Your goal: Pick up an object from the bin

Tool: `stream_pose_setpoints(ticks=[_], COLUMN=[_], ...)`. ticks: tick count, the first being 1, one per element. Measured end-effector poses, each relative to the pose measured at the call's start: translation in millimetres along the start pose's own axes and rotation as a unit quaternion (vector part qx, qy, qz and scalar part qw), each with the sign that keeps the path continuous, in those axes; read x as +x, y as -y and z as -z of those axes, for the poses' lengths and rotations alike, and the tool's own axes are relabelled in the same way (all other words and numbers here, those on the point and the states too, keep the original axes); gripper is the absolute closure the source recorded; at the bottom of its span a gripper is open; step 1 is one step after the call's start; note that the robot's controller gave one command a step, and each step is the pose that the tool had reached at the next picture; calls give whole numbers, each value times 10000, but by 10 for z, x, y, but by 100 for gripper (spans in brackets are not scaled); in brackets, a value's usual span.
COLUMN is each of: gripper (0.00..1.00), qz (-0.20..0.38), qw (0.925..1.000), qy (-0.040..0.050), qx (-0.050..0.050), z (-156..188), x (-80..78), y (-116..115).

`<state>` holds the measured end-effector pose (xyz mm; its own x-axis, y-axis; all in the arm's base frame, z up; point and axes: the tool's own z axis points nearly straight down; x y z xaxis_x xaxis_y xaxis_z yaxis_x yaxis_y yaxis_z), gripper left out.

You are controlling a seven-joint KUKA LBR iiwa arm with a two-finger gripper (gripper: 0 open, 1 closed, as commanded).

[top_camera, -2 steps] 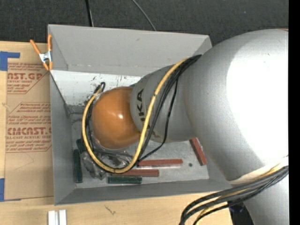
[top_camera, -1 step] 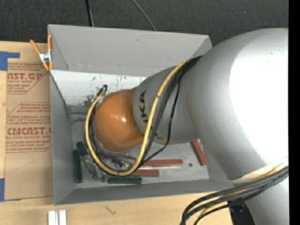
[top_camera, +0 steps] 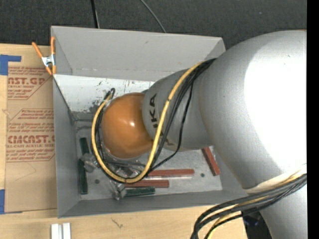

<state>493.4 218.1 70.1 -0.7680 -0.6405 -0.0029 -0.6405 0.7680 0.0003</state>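
The gripper (top_camera: 117,182) sits low in the grey metal bin (top_camera: 134,51), near its lower left corner. It is mostly hidden under the orange cover (top_camera: 122,126), so I cannot tell how wide it stands. Nearest it, a dark green stick (top_camera: 142,192) lies along the bin's lower wall, with a red-brown stick (top_camera: 152,184) just beside it. Other dark green sticks (top_camera: 81,176) lie by the left wall, and other red-brown sticks (top_camera: 172,173) lie rightward.
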Motion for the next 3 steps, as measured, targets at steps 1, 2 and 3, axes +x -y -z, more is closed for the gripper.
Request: stream_pose_setpoints(ticks=[1,2,3], gripper=[0,0,100], qz=[-3,88,2347], qw=[10000,10000,9720], qy=[0,-16,30], qx=[-3,-3,32], z=[1,220,110], x=[1,304,1050], y=[1,246,1304])
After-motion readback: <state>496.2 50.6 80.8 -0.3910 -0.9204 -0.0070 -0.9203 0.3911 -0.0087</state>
